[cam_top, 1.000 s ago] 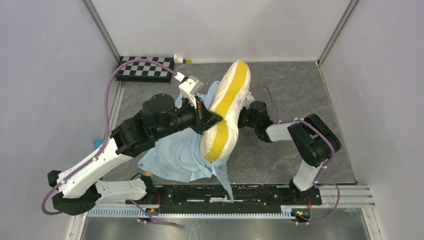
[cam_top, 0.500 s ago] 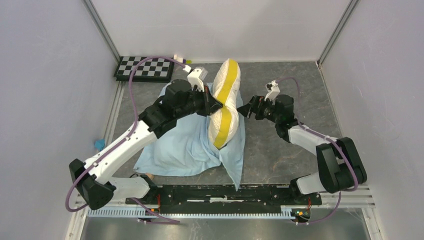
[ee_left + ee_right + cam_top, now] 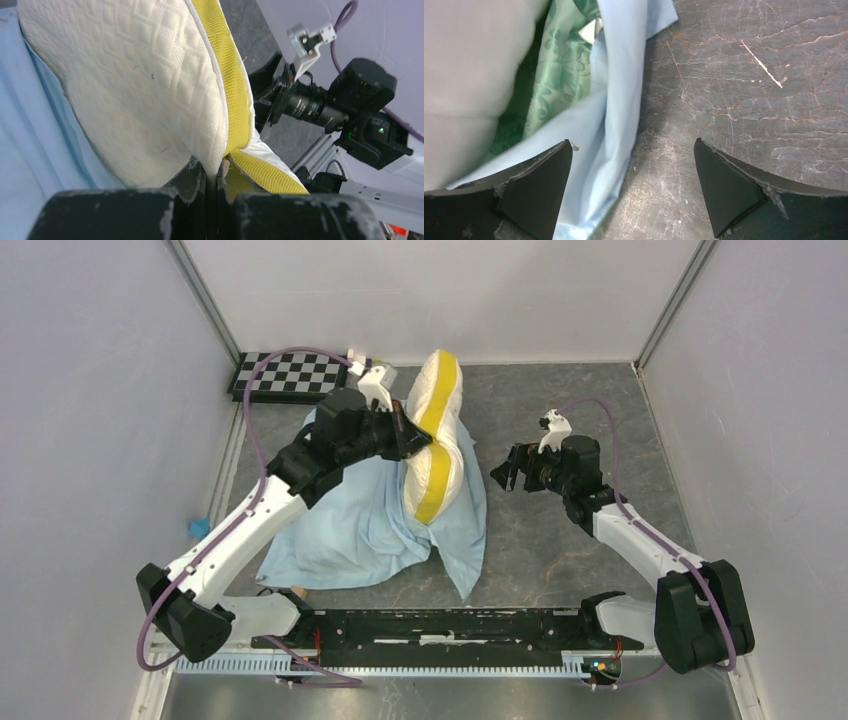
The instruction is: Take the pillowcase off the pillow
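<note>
I see my left gripper [image 3: 212, 181] pinching the cream pillow [image 3: 437, 425] at its yellow seam, propping it on edge at the far middle of the table [image 3: 585, 405]. The blue pillowcase [image 3: 350, 530] lies crumpled beneath its near end (green lining shows on the right wrist camera). My right gripper [image 3: 504, 470] hangs spread, empty, just right of the cloth.

Over the last second our left gripper [image 3: 212, 176] has lowered the pillow [image 3: 432, 430] toward the far edge and a bit left. Our right gripper [image 3: 503, 472] has backed off toward the right edge, so it's clear of the pillow now. The pillowcase [image 3: 365, 530] tail has pulled back from the near edge.
</note>
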### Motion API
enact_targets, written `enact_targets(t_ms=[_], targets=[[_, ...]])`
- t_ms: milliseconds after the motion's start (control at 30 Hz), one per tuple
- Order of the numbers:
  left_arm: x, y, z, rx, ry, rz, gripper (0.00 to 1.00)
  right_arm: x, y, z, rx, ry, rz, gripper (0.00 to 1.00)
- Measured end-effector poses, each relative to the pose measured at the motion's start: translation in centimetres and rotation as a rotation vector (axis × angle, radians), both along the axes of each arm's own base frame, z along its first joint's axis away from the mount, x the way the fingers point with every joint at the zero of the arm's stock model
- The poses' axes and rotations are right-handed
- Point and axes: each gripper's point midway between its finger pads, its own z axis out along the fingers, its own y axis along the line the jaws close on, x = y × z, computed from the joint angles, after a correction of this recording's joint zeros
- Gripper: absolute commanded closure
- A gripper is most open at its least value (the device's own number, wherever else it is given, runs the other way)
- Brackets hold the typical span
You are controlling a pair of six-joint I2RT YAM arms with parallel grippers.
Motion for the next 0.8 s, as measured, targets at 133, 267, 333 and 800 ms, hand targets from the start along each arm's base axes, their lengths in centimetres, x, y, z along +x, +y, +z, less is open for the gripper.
enact_targets(t_ms=[133, 267, 333, 800], targets=[[0.2, 2.4, 3.8, -0.024, -0.061, 0.062, 0.98, -0.5, -0.2, 0.1, -0.012, 0.003, 0.005, 0.02], [0.4, 5.1, 7.1, -0.014, -0.131, 0.165, 0.98, -0.8, -0.2, 0.4, -0.015, -0.001, 0.011, 0.02], [0.7, 6.5, 7.8, 0.000, -0.149, 0.231, 0.98, -1.0, -0.3, 0.8, -0.013, -0.010, 0.012, 0.02], [1.8, 13.6, 6.1, 0.154, -0.151, 0.576, 0.98, -2.3, -0.7, 4.1, -0.005, -0.097, 0.016, 0.02]])
